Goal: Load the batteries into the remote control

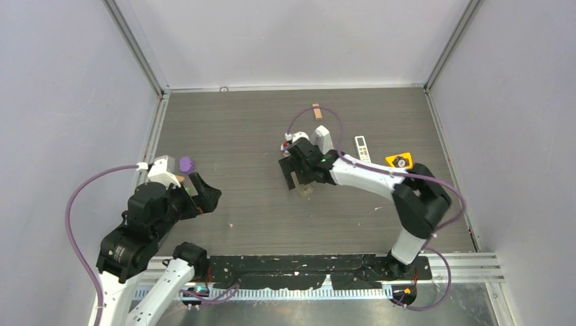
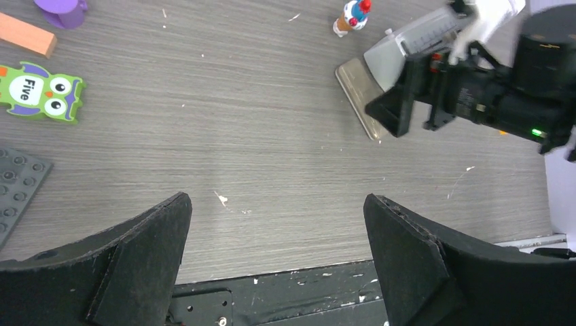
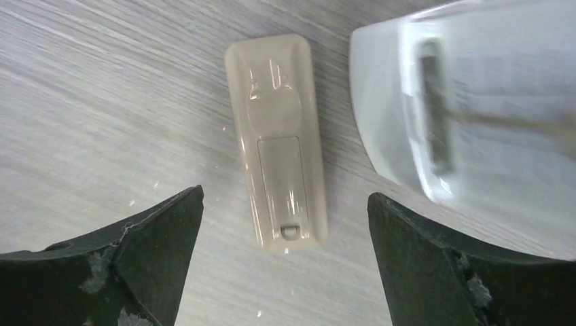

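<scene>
— What can't you make out from here?
— From above, the right arm (image 1: 367,175) covers most of the remote control (image 3: 278,142); only one end pokes out. It lies flat on the wood-grain bench (image 1: 231,136), dull beige back up. Its small cover is shut, so the inside is hidden.
— And the right end effector (image 3: 284,197)?
— Released, with its black fingers spread either side of the remote and gripping nothing. The left end effector (image 2: 277,200) is wide open too, well apart over bare bench.
— What crowds the remote?
— A frosted grey metronome (image 3: 475,102) just beside it, blurred and cut off at the edge. Farther off are a dark studded plate (image 2: 17,180) half out of frame, a green owl card (image 2: 42,90), an orange block (image 2: 26,34) and a tiny red-topped figure (image 2: 353,15).
</scene>
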Controlling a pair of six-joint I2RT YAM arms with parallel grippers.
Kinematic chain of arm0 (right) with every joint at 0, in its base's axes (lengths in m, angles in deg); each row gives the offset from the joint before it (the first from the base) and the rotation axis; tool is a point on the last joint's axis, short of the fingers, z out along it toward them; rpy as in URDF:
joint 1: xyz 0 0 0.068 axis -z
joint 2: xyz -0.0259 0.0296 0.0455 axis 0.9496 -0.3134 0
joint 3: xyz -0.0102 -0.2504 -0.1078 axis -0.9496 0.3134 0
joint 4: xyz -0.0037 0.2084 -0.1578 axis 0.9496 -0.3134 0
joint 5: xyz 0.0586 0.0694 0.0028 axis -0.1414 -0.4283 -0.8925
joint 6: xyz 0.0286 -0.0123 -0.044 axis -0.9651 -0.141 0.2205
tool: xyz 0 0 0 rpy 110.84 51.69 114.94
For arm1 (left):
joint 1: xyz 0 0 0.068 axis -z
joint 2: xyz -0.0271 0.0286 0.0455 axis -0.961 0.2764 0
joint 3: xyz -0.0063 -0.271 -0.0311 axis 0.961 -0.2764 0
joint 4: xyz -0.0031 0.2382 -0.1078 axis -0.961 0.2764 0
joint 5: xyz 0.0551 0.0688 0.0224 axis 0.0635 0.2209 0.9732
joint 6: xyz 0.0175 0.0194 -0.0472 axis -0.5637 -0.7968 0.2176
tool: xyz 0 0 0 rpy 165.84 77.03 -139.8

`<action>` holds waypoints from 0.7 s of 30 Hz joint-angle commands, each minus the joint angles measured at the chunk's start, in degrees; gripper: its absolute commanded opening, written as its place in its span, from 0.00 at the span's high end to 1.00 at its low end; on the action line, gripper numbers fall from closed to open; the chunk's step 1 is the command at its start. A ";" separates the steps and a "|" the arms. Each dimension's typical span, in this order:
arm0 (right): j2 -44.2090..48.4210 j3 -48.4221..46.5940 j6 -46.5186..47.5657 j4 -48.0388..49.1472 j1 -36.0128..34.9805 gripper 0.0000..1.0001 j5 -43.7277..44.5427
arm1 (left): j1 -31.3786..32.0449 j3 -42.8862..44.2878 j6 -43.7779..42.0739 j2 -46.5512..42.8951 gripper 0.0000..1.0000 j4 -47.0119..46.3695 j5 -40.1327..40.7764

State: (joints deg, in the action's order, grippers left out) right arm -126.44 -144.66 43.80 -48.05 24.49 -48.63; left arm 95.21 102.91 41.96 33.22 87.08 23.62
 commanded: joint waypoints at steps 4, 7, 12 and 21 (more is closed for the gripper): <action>32.98 10.21 -7.05 0.09 -0.30 0.05 7.87 | -0.16 3.74 -0.85 0.14 0.00 -1.33 0.71; 45.42 13.86 -9.35 -5.15 -0.27 0.05 16.56 | -0.16 4.30 -1.06 -0.09 0.00 -1.89 0.11; 68.08 13.32 -10.05 -17.21 -0.23 0.05 31.12 | -0.16 6.18 -2.56 -1.57 0.00 -1.26 0.25; 85.60 0.75 -3.14 -24.85 -0.19 0.05 45.12 | -0.15 7.30 -3.30 -7.14 0.00 1.64 1.56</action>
State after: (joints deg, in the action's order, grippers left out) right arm -43.23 -139.34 37.88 -69.17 24.34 -12.19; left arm 95.21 109.03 39.82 28.39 87.80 24.38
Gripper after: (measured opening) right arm 0.954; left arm 0.994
